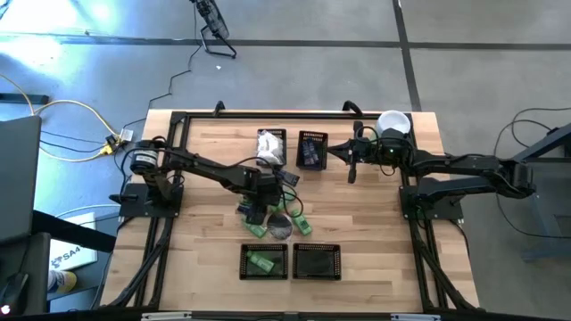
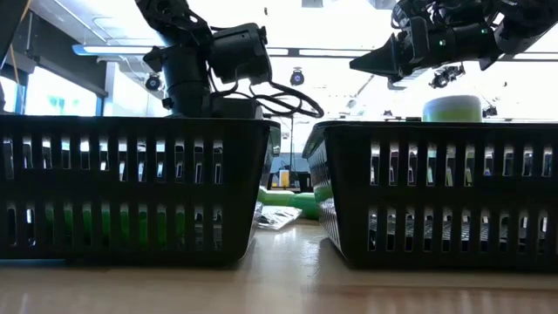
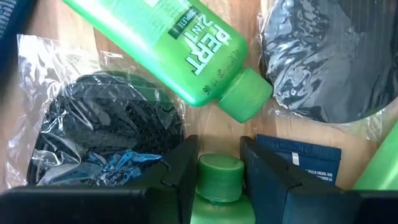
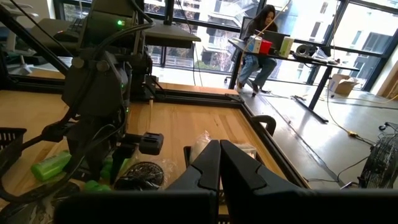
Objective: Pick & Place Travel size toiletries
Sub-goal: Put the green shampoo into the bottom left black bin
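Note:
The travel size toiletries lie in a pile (image 1: 272, 221) at the table's middle: a green Pert bottle (image 3: 168, 50), a clear-wrapped black brush (image 3: 106, 134), a wrapped dark disc (image 3: 329, 62) and a dark blue packet (image 3: 301, 157). My left gripper (image 3: 219, 171) points steeply down into the pile, shut on a smaller green bottle (image 3: 219, 186). Over the table's far right, my right gripper (image 1: 350, 168) hangs level and shut on nothing. My left gripper pinches the smaller green bottle at its cap end (image 3: 219, 177) between its two fingers (image 3: 186, 168), one on each side of the cap. The fingers come from above, slanting down. The gripper hides the bottle's body, so I cannot tell whether the bottle rests on the table.
Two black mesh baskets stand at the near edge, one (image 1: 265, 261) holding a green bottle, the other (image 1: 317, 261) beside it. Two more stand at the far side, with white packets (image 1: 271, 143) and dark items (image 1: 312, 150). A pale-green cylinder with a white lid (image 1: 393, 123) stands far right.

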`<state>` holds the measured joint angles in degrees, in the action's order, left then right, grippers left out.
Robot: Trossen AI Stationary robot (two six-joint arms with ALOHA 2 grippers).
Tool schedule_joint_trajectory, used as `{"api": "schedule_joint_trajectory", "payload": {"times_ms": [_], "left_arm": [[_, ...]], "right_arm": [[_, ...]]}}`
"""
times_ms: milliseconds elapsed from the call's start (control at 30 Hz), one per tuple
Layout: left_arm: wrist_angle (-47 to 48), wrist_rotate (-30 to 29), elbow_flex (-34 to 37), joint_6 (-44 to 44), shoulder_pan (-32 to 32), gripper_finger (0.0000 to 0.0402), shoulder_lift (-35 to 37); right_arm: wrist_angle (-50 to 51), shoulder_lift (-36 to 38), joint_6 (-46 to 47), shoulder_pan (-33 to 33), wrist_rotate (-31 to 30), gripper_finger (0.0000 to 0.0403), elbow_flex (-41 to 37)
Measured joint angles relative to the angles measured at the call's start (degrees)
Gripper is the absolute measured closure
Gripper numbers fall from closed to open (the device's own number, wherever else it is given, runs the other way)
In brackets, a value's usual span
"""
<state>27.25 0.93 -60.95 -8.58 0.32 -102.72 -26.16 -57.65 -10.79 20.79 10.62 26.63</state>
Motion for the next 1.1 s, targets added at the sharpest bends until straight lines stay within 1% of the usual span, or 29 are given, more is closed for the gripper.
{"api": "schedule_joint_trajectory", "payload": {"times_ms": [133, 333, 467, 700, 800, 1100], "left_arm": [[0.1, -0.9, -1.7, -0.1, 0.1, 0.0291, -0.2], [0.8, -0.6, -4.7, -1.0, 0.1, 0.0291, -0.2], [4.6, -0.3, -7.4, -1.7, 0.1, 0.0292, -0.1], [10.6, -0.5, -12.3, -1.6, 0.1, 0.0313, 0.0], [10.2, -1.7, -12.6, -1.4, 0.1, 0.0308, 0.1], [10.1, -2.0, -12.5, 0.3, 0.1, 0.0300, 0.2]], "right_arm": [[0.1, 0.0, 0.0, 0.0, 0.0, 0.0400, 0.0], [0.3, 0.0, 0.0, 0.0, 0.0, 0.0400, 0.0], [0.3, 0.0, 0.0, 0.0, 0.0, 0.0400, 0.0], [0.5, 0.0, -0.9, 0.0, 0.0, 0.0400, 0.0], [1.3, 0.0, -1.1, 0.0, 0.0, 0.0400, 0.0], [1.5, 0.0, -1.5, 0.0, 0.0, 0.0400, 0.0]]}}
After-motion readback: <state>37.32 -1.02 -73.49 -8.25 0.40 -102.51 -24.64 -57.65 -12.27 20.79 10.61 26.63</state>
